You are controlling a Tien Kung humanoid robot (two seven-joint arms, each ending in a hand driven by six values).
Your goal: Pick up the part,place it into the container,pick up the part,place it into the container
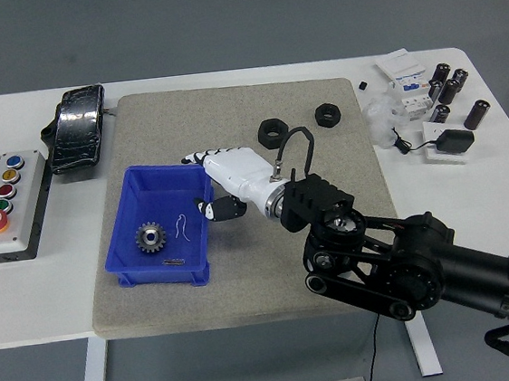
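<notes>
A dark metal gear (151, 238) lies flat on the floor of the blue bin (127, 224), next to a thin white wire scrap. My right hand (205, 185), white with black fingertips, hovers over the bin's right rim with its fingers spread and holds nothing. Its black arm crosses the mat from the lower right. Two black ring-shaped parts (272, 131) (326, 113) lie on the grey mat (245, 273) behind the hand. The left arm is out of view.
A button box (1, 203) and a black pad (76, 127) sit at the table's left. Capacitors, a white module and small parts (436, 99) crowd the right back corner. The arm covers part of the mat's middle right.
</notes>
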